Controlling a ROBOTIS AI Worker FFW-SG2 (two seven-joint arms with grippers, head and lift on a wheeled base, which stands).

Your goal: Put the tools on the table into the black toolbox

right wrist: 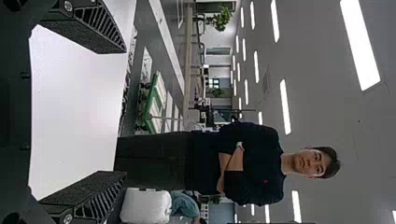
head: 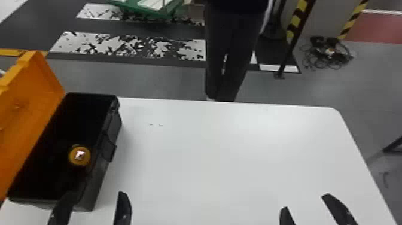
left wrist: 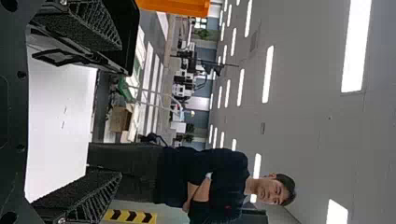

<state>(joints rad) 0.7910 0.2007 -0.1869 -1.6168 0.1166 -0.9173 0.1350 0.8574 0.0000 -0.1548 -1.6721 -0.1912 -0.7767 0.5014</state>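
Note:
The black toolbox [head: 103, 176] stands on the left part of the white table, its orange lid [head: 33, 110] swung up on the left. Inside, near its right wall, lies a round orange-yellow item [head: 79, 156]; its kind I cannot tell. My left gripper [head: 94, 209] is at the bottom edge, by the toolbox's near end, fingers wide apart. My right gripper [head: 309, 209] sits at the bottom right above bare tabletop, also open. In the left wrist view the left gripper [left wrist: 102, 121] holds nothing, with the toolbox [left wrist: 126, 32] beyond one finger. The right gripper [right wrist: 107, 112] is likewise without anything between its fingers.
The white table [head: 227, 155] spreads from the toolbox to the right, its far edge running across mid-view. Beyond it on the floor stand a striped post [head: 294, 33], a green cart [head: 146, 9] and a heap of cables [head: 327, 54].

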